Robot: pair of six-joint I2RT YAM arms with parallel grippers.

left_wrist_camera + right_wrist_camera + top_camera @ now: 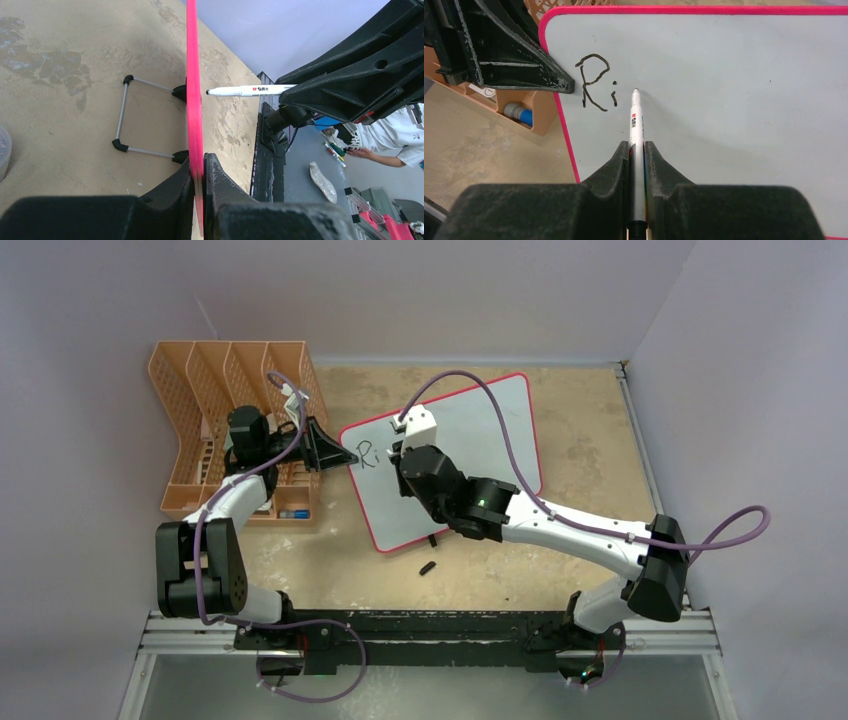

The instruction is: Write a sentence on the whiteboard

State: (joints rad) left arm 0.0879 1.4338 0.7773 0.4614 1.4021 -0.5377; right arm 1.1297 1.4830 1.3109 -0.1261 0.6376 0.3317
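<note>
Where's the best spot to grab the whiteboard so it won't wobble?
Pinch its left edge from the side, one finger in front, one behind. The whiteboard is thin, flat and propped up, so only its rim fits a gripper. The left gripper holds it so.

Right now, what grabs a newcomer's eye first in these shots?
A pink-rimmed white board stands mid-table, black letters "Ri" near its left edge. The right gripper holds a white marker, tip just right of the "i". The left gripper pinches the board's left rim, beside an orange file rack.

Tan table [585, 425]; whiteboard [462, 428], orange rack [185, 420], black piece [428, 567]
</note>
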